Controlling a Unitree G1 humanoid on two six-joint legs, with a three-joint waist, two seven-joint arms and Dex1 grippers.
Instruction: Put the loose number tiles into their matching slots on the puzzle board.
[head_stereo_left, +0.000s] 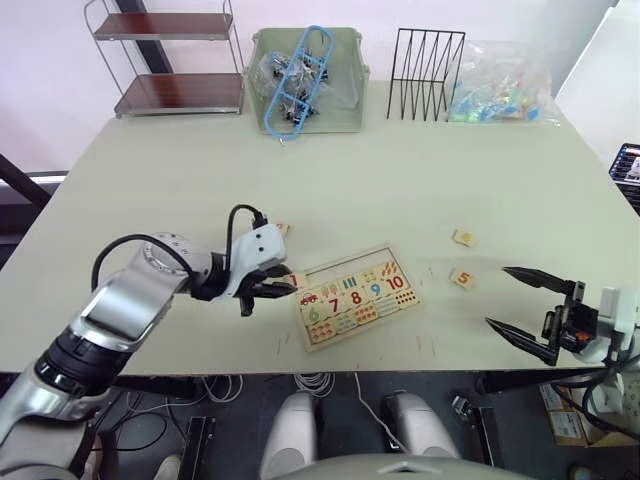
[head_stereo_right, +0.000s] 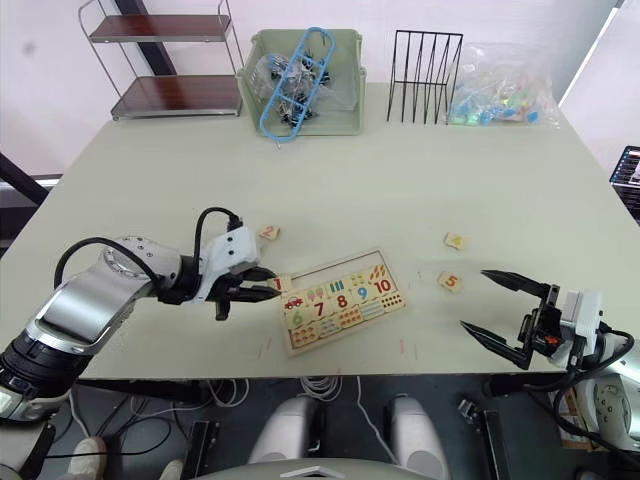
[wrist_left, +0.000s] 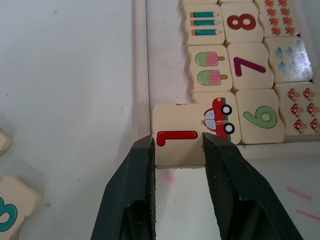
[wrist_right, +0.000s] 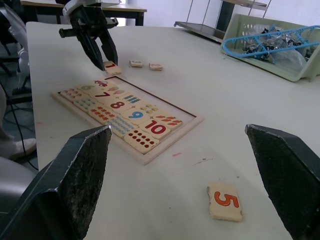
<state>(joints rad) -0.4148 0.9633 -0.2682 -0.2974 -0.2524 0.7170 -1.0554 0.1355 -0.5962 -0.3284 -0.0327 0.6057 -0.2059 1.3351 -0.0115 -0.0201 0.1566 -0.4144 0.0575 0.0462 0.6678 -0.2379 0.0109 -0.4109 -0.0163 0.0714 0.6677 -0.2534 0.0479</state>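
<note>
While the left hand (wrist_left: 177, 147) grips the 1 tile (wrist_left: 177, 142) at the board's (head_stereo_left: 357, 297) end nearest the worktop's left edge, the tile overlaps the rim and part of the car piece (wrist_left: 217, 116) rather than sitting square over a slot. Released like this, it would likely perch tilted on the rim or nudge seated pieces. The right hand (head_stereo_left: 530, 305) hangs open near the worktop's front right corner, the 5 tile (head_stereo_left: 462, 278) just beside it.
</note>
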